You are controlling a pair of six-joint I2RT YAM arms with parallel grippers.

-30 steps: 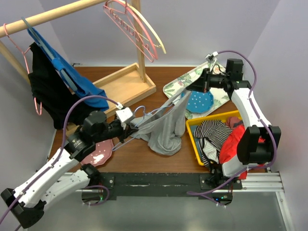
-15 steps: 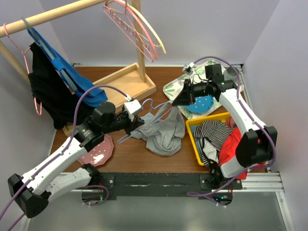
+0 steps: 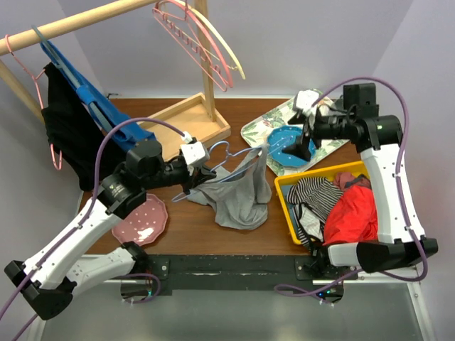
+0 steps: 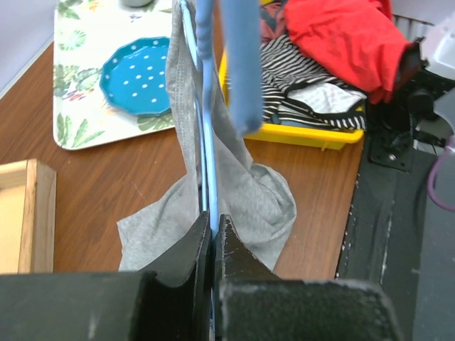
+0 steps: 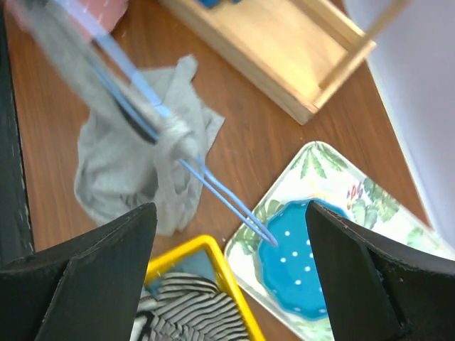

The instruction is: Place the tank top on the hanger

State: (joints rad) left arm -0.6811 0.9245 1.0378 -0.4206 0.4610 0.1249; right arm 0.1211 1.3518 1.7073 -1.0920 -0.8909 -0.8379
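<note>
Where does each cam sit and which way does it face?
Top external: above and behind, looking down at the brown table; both arms show.
Left wrist: looks along the left gripper, shut on the thin pale-blue hanger with the light-grey tank top draped on it.
Right wrist: looks down past the open right gripper at the table.
All share: hanger, tank top, blue dotted plate.

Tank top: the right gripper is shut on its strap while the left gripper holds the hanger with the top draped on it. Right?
No. The right gripper is open and holds nothing; the right wrist view shows its fingers wide apart, clear of the tank top. The left gripper does hold the hanger with the top draped on it.
</note>
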